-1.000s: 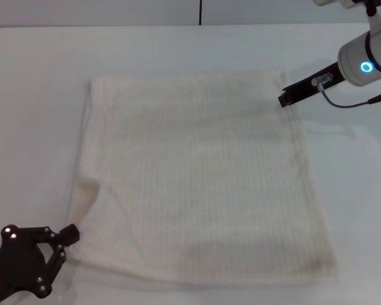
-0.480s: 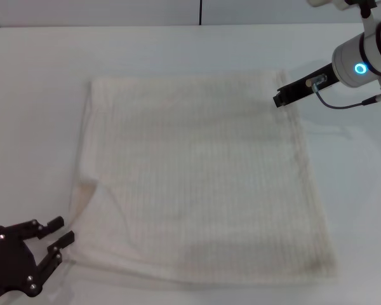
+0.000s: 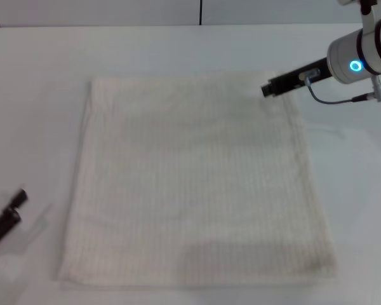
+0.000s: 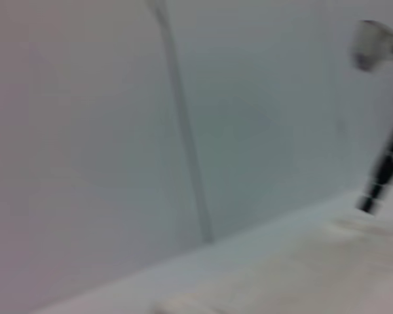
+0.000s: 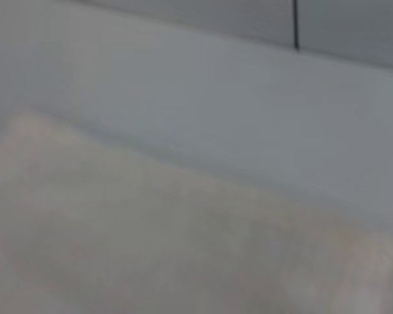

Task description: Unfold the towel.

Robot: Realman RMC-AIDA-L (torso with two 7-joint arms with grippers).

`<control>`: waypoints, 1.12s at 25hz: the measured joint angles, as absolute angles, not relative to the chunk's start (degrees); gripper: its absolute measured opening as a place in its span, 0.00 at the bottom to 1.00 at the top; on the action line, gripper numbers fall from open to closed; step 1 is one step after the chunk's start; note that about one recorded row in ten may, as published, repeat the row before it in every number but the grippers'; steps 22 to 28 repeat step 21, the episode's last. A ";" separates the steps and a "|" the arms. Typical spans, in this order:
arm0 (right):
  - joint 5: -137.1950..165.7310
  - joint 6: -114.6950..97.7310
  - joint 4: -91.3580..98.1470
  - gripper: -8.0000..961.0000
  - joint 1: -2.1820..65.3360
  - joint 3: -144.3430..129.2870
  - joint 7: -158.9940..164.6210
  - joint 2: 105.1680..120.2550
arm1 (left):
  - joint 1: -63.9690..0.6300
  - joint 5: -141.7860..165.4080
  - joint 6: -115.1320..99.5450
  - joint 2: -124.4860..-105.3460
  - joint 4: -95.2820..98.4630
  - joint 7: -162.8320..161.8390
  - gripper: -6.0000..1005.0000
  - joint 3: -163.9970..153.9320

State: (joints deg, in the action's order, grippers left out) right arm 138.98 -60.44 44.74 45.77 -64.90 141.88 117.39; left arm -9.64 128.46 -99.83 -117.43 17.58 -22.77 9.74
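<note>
Towel [image 3: 193,181] flat; left gripper [image 3: 3,219] beside left edge.

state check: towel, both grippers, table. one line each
towel: spread flat on the table, no fold or lifted corner visible
left gripper: at the head view's left edge, clear of the towel, fingers open, holding nothing
right gripper: over the towel's far right corner; contact not clear
table: white, carries only the towel
</note>
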 joint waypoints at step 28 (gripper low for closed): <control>34.39 -74.02 12.10 0.01 32.03 -64.89 35.59 119.63 | -13.47 121.85 -95.35 -118.31 2.39 -17.88 0.81 31.19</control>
